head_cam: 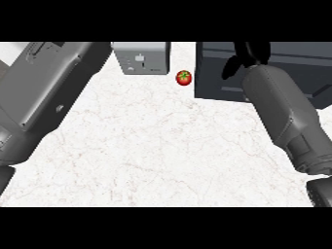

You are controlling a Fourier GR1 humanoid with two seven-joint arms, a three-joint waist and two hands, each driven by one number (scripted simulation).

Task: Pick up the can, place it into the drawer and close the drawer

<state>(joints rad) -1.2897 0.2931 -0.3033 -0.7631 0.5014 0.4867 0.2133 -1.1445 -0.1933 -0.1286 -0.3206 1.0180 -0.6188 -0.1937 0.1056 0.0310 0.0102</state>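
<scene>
Right hand [251, 52] hovers over the dark drawer [298, 65], upper right.
Thumb splays from straight fingers; tomato [184, 78] sits beside toaster [141, 58].

Showing a silver toaster [141, 57] standing at the far edge of a white marbled counter [161, 146]. Also showing a red tomato [184, 78] lying just beside it.
</scene>
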